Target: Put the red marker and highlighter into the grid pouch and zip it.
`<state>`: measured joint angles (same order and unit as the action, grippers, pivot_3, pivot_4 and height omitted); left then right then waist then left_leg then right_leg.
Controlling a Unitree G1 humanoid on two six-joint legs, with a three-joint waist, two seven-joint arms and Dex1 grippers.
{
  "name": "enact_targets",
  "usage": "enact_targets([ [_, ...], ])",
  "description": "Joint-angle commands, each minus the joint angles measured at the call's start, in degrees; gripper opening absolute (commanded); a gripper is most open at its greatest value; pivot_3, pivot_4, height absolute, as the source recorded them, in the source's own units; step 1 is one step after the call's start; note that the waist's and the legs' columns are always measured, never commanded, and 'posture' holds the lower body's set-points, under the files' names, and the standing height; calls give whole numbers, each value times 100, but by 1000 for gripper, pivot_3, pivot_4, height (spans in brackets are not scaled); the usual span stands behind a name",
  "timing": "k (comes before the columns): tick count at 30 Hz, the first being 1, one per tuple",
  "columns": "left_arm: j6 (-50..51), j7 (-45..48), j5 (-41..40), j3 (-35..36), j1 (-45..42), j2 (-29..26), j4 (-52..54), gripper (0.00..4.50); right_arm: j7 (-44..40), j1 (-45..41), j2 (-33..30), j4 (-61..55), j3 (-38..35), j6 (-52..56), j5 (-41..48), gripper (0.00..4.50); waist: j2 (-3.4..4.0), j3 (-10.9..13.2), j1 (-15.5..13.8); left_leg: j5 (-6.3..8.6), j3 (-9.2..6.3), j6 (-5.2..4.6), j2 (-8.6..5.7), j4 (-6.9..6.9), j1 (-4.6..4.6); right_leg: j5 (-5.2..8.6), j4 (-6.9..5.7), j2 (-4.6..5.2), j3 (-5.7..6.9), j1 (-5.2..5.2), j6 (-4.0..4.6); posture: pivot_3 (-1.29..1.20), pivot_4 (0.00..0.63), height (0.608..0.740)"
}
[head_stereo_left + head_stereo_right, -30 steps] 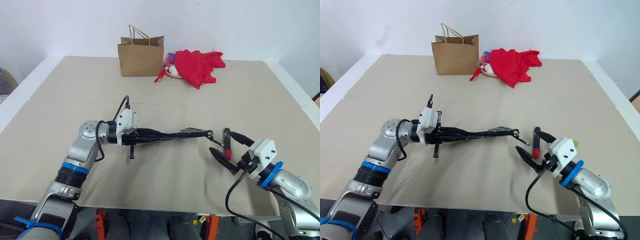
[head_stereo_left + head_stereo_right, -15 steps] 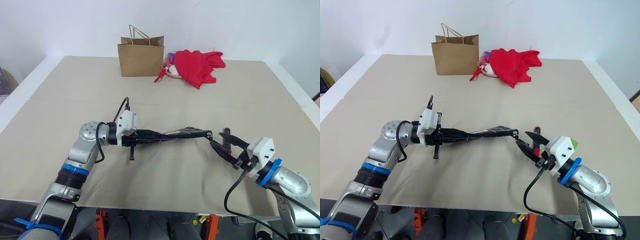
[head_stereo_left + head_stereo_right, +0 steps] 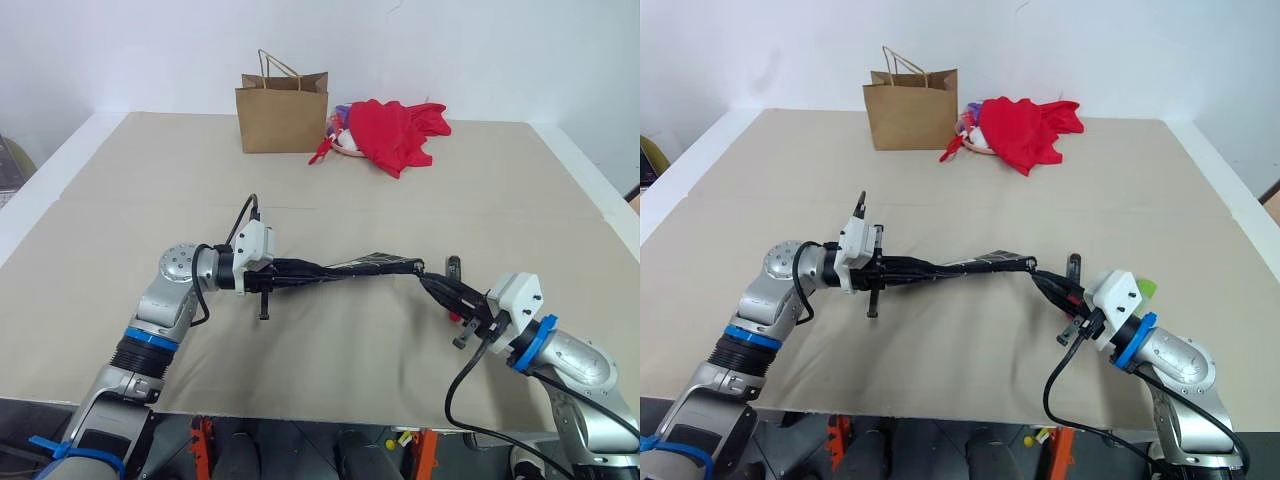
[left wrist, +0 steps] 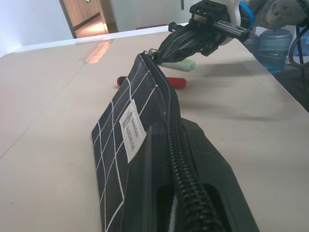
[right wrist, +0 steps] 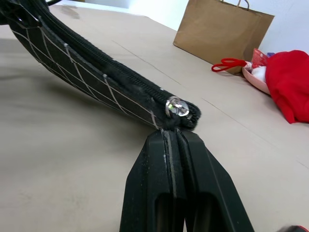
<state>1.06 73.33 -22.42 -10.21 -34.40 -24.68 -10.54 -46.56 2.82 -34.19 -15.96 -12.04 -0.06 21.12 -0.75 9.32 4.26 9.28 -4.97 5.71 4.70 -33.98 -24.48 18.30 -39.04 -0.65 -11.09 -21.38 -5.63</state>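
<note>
Jaws of the right gripper [image 3: 436, 287] are seen pressed flat together at the end of the grid pouch [image 3: 350, 267], just under the small metal ring of its zipper; in the right wrist view the two black fingers [image 5: 169, 164] meet with no gap between them, and whether the pull cord is pinched there cannot be told. Just behind that gripper, on the bench [image 3: 330, 190], the red marker [image 3: 455, 290] lies with its black half pointing away and its red end nearest the wrist, partly hidden by the fingers. Beside the same wrist the highlighter [image 3: 1148, 288] rests on the bench, a pale green stub close to the marker in the left wrist view. From the right jaws the pouch stretches across to the left gripper [image 3: 285, 268], held above the bench with its zipper edge up and its white label [image 4: 130, 125] facing sideways. The left jaws are closed on the pouch's other end, the zipper running straight out between the fingers [image 4: 159, 193]. Neither the marker nor the highlighter is inside the pouch. Well beyond both grippers, near the far edge of the bench, a brown paper bag [image 3: 282, 115] stands upright, and just to the side of it a red cloth [image 3: 400, 130] is heaped over a small pink dish, with red scissor handles [image 5: 228, 64] lying between them.
</note>
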Motion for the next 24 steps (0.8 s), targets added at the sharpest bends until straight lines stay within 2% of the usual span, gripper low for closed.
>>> enact_targets([
  [1, -112, -70, 3, 147, -71, 53, 112, 0, -127, -89, -144, -409, -18, 14, 160, 66, 1, 0, 0, 0, 0, 0, 0, 0, 0, 0, 0, 0, 0, 0, 0, 0, 150, 740],
  [11, -454, -220, 173, 140, -98, 225, 0, 0, -221, -505, -429, -1120, 303, 568, 299, 66, 2, 3, -1, 0, -1, 0, 0, 0, 0, 0, 0, 0, 0, 0, 0, 0, 150, 740],
  [24, -747, -320, 276, 85, -37, 339, -43, 0, 118, -1152, -215, -1411, 901, 1262, 278, 66, 2, 4, -1, 0, -3, 0, 0, 0, -1, 0, 0, 0, 1, 0, 0, 0, 150, 740],
])
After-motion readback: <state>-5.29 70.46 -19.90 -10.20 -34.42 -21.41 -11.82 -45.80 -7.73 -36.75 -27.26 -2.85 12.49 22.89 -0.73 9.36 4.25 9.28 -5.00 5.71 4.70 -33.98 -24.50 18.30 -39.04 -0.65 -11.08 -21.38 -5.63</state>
